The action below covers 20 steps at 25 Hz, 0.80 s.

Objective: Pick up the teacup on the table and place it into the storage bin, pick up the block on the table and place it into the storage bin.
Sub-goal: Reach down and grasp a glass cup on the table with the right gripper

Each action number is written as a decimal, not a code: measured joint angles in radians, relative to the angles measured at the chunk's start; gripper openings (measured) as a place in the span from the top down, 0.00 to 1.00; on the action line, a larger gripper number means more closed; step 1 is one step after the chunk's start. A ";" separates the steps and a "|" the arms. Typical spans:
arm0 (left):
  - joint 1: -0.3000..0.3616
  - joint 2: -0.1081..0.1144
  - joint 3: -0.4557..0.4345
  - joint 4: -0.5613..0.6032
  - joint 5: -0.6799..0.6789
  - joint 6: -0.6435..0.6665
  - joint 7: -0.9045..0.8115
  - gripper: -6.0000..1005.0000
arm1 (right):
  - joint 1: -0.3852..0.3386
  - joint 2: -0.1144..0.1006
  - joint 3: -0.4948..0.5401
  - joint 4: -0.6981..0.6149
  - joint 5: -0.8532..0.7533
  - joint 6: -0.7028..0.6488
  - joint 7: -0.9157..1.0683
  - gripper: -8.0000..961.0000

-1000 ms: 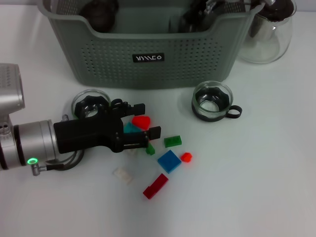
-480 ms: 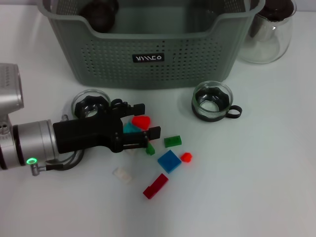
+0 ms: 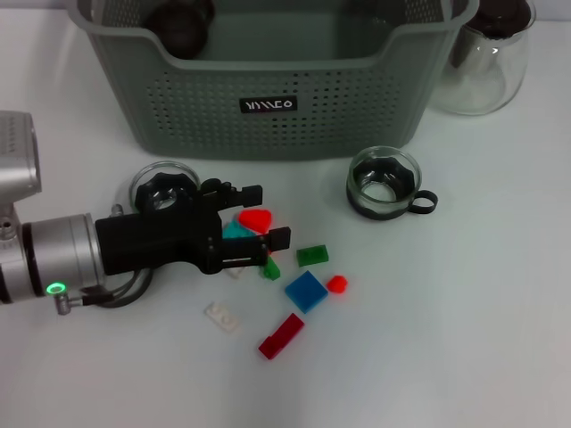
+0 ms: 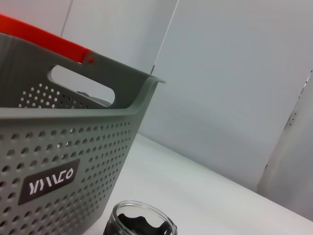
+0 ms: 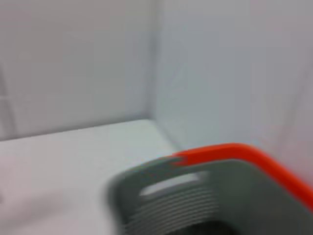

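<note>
The grey-green storage bin (image 3: 268, 98) stands at the back and holds a dark teacup (image 3: 178, 22) in its far left corner. A glass teacup with a black handle (image 3: 384, 183) stands on the table right of centre. A second teacup (image 3: 165, 189) stands just behind my left arm. My left gripper (image 3: 260, 216) is low over the table and open. Its fingers straddle a red rounded block (image 3: 256, 218) and a teal block (image 3: 234, 232). The left wrist view shows the bin (image 4: 58, 147) and a teacup's rim (image 4: 142, 225). My right gripper is out of view.
Loose blocks lie in front of the gripper: two green (image 3: 312, 256), a blue square (image 3: 306, 291), a small red one (image 3: 336, 283), a long red one (image 3: 281, 335) and a white one (image 3: 221, 316). A clear glass jug (image 3: 486, 62) stands right of the bin. The right wrist view shows the bin's rim (image 5: 195, 181).
The right arm's dark gripper, over the bin one second ago, has left the view. My left gripper has barely moved.
</note>
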 joint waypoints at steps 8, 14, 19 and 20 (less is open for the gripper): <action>-0.001 0.000 0.000 0.000 0.000 0.002 0.000 0.16 | -0.142 -0.019 0.053 -0.065 0.210 -0.338 -0.143 0.07; -0.003 0.000 0.000 0.000 0.000 0.002 0.000 0.16 | -0.202 -0.017 0.076 -0.059 0.231 -0.547 -0.235 0.03; -0.001 0.000 0.000 -0.001 0.003 0.002 0.000 0.16 | -0.213 -0.008 0.050 -0.022 0.106 -0.587 -0.248 0.03; -0.001 0.000 0.000 -0.001 0.004 0.002 0.000 0.16 | -0.208 -0.006 0.042 -0.007 0.074 -0.586 -0.248 0.03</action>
